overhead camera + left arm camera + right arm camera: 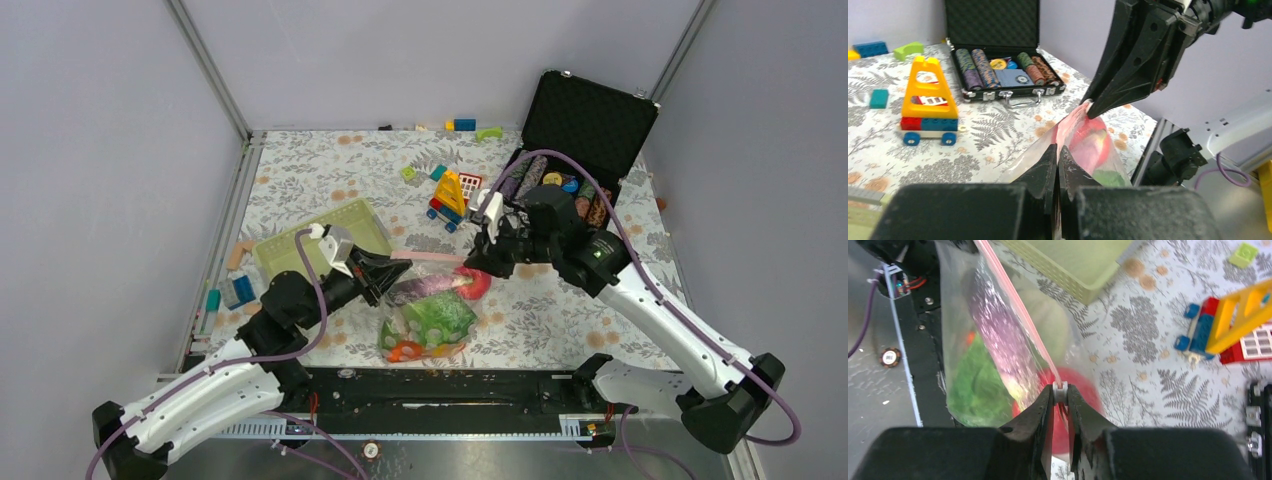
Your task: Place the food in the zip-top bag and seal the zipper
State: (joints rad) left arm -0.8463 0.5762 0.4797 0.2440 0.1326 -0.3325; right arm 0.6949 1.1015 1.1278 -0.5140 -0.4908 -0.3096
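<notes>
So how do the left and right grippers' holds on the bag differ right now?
Left gripper pinches the zipper at its left end, on bare strip; right gripper pinches it short of the opposite end, on a small pale slider. Left reaches in from the left, right from the right. Both are shut, the strip straight between them, zip-top bag below.
</notes>
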